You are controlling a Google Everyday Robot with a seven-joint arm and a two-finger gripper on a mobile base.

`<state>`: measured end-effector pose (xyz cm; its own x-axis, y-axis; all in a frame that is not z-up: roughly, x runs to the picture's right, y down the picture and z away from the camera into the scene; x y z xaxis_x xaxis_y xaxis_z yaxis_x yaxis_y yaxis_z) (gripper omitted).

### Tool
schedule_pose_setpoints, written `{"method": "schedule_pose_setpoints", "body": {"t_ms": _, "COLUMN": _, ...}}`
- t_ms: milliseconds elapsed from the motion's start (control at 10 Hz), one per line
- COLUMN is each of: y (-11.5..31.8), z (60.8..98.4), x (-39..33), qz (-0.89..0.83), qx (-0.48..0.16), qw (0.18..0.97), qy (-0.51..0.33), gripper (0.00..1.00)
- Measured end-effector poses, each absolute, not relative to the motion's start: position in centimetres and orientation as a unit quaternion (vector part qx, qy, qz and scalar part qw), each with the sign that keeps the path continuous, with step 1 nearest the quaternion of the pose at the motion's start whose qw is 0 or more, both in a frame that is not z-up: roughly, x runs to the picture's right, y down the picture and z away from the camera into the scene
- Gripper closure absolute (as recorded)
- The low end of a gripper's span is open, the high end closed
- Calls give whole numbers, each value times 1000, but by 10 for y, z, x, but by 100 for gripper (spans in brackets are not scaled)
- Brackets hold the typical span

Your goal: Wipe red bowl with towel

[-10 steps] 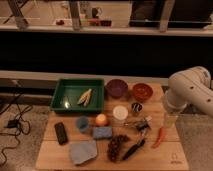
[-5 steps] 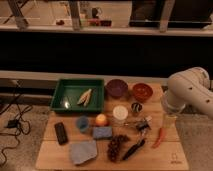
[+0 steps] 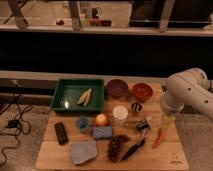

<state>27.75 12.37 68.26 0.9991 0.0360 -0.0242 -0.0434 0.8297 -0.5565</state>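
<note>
The red bowl stands at the back right of the wooden table, next to a dark purple bowl. The grey towel lies flat at the front left, in front of a blue sponge pad. My white arm bends in from the right. My gripper hangs well above the right middle of the table, in front of the red bowl and well apart from the towel.
A green tray with a pale object stands at the back left. Between the bowls and the towel are a white cup, an orange, a blue cup, a black remote, a bunch of dark red grapes, a black tool and a red chili.
</note>
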Motion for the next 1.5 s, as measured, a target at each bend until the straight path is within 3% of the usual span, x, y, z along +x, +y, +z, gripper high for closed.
{"method": "schedule_pose_setpoints", "body": {"t_ms": 400, "y": 139, "z": 685, "x": 249, "qz": -3, "qx": -308, "qw": 951, "qy": -15, "gripper": 20}}
{"method": "schedule_pose_setpoints", "body": {"t_ms": 1100, "y": 186, "z": 667, "x": 120, "qz": -111, "qx": -320, "qw": 937, "qy": -85, "gripper": 20}}
{"method": "schedule_pose_setpoints", "body": {"t_ms": 1500, "y": 190, "z": 660, "x": 85, "qz": -147, "qx": -305, "qw": 934, "qy": -112, "gripper": 20}}
